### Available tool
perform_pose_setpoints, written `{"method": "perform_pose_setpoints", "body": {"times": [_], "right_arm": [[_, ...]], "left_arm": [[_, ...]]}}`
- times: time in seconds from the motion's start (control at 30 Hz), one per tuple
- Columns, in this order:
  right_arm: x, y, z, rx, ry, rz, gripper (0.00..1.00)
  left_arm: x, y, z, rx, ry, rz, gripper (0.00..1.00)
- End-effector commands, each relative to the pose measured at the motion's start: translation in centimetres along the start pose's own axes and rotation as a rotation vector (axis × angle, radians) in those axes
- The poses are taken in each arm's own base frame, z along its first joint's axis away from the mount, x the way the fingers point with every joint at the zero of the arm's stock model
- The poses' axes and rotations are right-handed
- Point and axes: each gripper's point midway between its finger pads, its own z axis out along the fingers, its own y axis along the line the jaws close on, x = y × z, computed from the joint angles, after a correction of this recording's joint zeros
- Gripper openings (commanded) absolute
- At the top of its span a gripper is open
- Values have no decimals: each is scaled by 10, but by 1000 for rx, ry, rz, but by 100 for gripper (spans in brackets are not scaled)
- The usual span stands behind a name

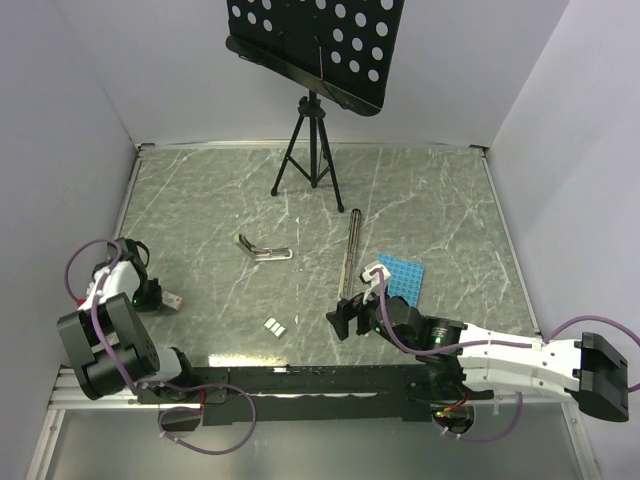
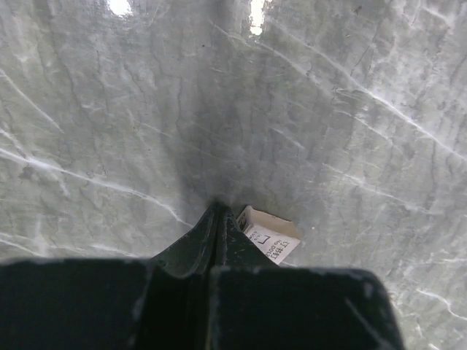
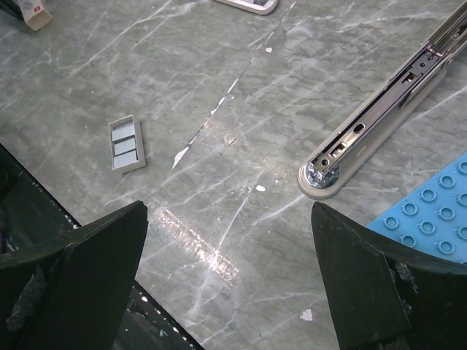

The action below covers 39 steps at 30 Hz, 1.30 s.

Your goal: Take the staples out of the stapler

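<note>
Right pincer wide open, empty, hovering low. Staples ahead-left of it, seemingly already out of stapler. Left pincer clamped shut on nothing, likely parked out of way.

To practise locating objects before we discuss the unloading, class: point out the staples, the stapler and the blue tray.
staples [image 3: 127,143]: right wrist view, middle strip of the group.
stapler [image 1: 258,252]: top external view, bend of the V.
blue tray [image 1: 405,277]: top external view, bare studded middle.
</note>
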Motion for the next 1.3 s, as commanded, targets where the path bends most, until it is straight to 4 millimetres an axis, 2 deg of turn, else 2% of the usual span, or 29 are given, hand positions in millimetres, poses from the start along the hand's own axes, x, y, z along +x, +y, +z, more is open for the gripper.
{"method": "perform_pose_setpoints", "body": {"times": [0.0, 0.23, 0.4, 0.57, 0.77, 0.93, 1.0, 1.03, 1.2, 1.23, 1.27], "right_arm": [[-10, 4, 1, -6, -45, 13, 100], [-11, 3, 2, -3, -45, 9, 100], [-9, 3, 3, 1, -34, 4, 100], [-9, 4, 4, 3, -27, 1, 100], [-6, 4, 5, 0, -19, -1, 100], [-7, 4, 5, 3, -21, 0, 100], [-7, 4, 4, 5, -20, 0, 100], [-5, 3, 4, 6, -15, 0, 100], [-4, 2, 5, 7, -15, 2, 100], [-5, 3, 5, 4, -17, 3, 100], [-5, 3, 5, 4, -17, 2, 100]], "left_arm": [[8, 2, 1, 32, 36, -6, 1], [9, -10, 1, 87, 45, 38, 1], [37, -10, 1, 137, 134, 100, 1], [64, -5, -7, 161, 183, 153, 1], [70, -26, -23, 248, 148, 219, 1], [84, -24, -30, 251, 149, 268, 1], [79, -25, -36, 259, 130, 257, 1], [71, -16, -37, 216, 96, 255, 1], [29, -38, -78, 285, -72, 197, 1], [17, -52, -89, 335, -123, 185, 1], [11, -57, -91, 344, -150, 207, 1]]}}
